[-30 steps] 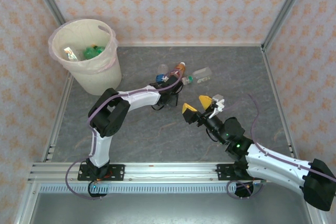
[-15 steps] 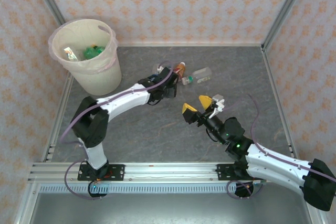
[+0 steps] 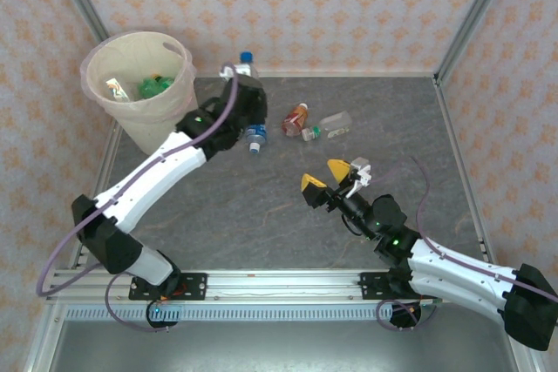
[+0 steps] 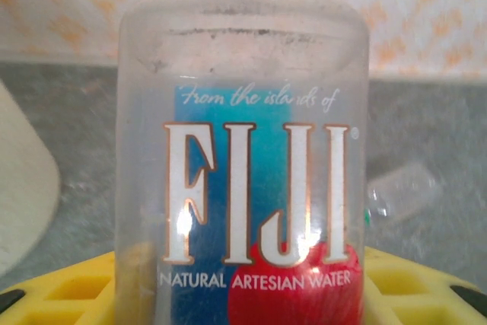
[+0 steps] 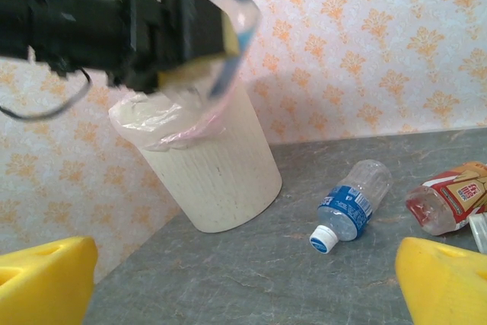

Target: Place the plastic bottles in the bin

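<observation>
One clear Fiji bottle (image 4: 243, 188) is pinched between the left fingers (image 4: 53, 291), raised near the bin (image 3: 166, 128); the right fingers (image 3: 338, 166) are spread, empty, over the table (image 3: 244, 215).

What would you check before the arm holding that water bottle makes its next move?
1. Grip: the Fiji bottle sits upright between the left gripper's yellow pads. Ok.
2. Bottle over the bin opening: in the top view it hangs to the right of the rim. Not ok yet.
3. Room in the bin: only a few items lie at its bottom. Ok.
4. Right gripper out of the way: it is open, empty and well apart from the left arm. Ok.
5. Bottles on the table: a blue-labelled bottle, an orange bottle and a clear bottle lie away from the bin. Ok.
</observation>
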You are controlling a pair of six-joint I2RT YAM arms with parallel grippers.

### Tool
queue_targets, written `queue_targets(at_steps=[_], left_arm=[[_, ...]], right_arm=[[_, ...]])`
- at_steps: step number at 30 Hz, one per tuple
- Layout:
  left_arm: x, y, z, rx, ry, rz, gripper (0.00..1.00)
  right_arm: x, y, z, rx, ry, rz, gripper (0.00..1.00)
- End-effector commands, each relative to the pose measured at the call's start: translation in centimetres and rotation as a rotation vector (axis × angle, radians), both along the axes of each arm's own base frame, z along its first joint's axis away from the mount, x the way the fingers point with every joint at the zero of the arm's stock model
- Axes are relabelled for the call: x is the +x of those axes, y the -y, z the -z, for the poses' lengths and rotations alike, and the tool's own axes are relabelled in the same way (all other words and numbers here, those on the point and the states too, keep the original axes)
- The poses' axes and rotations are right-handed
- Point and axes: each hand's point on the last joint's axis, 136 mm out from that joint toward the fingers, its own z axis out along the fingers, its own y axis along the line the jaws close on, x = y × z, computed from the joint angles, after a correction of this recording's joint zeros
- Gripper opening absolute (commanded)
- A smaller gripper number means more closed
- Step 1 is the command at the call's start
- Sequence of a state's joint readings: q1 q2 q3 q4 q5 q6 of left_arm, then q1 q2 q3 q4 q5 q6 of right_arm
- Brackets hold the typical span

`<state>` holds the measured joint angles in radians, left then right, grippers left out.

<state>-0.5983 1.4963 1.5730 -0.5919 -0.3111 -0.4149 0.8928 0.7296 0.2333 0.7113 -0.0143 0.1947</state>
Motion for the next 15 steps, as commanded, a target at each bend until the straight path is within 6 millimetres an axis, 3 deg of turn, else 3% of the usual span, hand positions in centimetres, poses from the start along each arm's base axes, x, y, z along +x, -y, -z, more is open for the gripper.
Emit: queue_targets(at_steps=[1,8,15], left_arm=[[-0.6,-4.7,-4.4,0.065,0.067,-0.094,0.53],[0.0,-12.9,-9.2,0.076,0.140,-0.254,0.54],[0.8,-20.5,-10.8,0.002,0.198,-0.408,0.55]], right_arm=[[-0.3,0.1,-0.5,0.023,0.015,-0.014,1.00],[-0.3,0.0,-0.4,0.025,0.013,-0.019,1.00],[-0.2,-0.2,-0.1,0.016,0.005,-0.022,1.00]])
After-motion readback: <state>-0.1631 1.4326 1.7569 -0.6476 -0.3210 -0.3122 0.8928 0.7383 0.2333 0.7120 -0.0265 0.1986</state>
